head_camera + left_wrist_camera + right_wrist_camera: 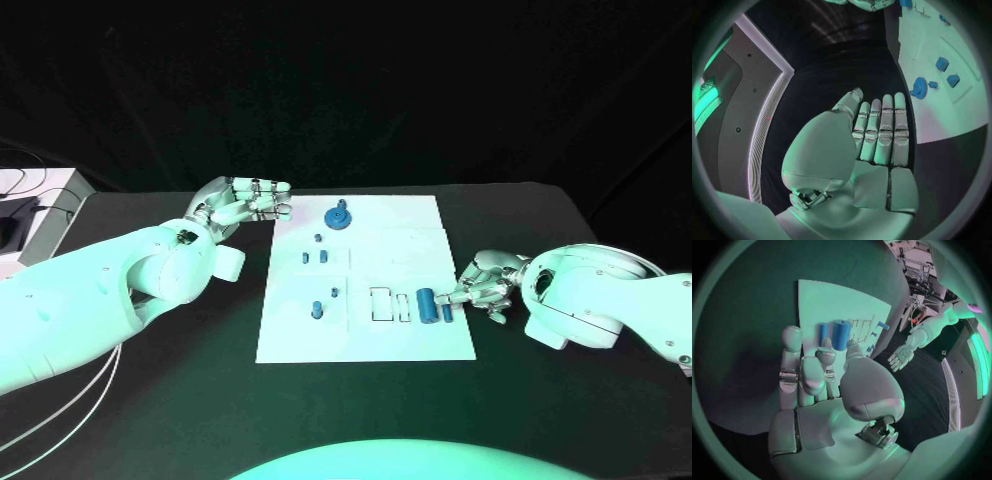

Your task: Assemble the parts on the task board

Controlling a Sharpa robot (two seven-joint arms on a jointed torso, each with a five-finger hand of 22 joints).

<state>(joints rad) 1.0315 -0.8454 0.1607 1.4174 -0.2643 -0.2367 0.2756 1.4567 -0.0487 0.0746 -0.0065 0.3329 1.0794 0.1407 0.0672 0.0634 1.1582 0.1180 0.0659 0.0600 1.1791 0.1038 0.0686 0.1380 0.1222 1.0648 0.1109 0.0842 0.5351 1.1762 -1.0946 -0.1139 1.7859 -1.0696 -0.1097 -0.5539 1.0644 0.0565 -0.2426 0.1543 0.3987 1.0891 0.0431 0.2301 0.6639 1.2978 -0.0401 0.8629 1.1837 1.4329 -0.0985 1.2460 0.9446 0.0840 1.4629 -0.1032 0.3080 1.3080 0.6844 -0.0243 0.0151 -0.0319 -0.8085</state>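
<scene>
**Working the board's right edge**

Reaching in from the right, your right hand (483,285) sits at the board's (389,340) right edge, fingertips at the thin blue pin (447,311) lying beside the fat blue cylinder (427,305); I cannot tell whether it grips anything. Your left hand (242,205) hovers off the board's far left corner, fingers straight and together, holding nothing. A blue gear (339,217) stands near the far edge. Bare black table (173,400) lies around the board.
</scene>
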